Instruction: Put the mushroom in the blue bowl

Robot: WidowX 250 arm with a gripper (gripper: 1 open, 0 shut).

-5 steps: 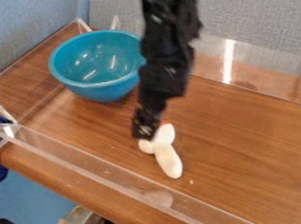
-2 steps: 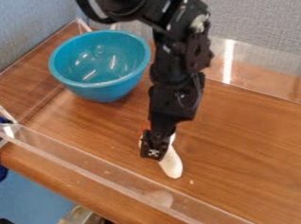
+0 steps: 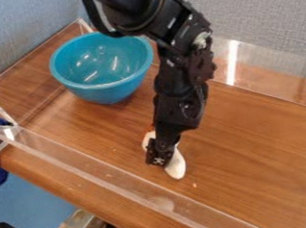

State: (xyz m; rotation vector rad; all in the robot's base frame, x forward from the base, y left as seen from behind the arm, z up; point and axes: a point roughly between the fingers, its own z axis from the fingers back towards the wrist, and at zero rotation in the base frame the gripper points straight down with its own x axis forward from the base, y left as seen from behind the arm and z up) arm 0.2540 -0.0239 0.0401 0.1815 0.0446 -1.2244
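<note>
The wooden table [image 3: 67,140] carries the blue bowl [image 3: 103,68] near its far left corner, empty. The gripper [image 3: 159,154] points straight down toward the near edge, claw drawn in around the mushroom [image 3: 173,161], which lies on its side beneath it. The risk, I judge: closing off-centre on the rounded toy could squirt it sideways, or pressing too low could jam the fingertips against the wood.

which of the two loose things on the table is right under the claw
The mushroom, pale and small, lies directly beneath the claw; the blue bowl sits apart, farther back.
</note>
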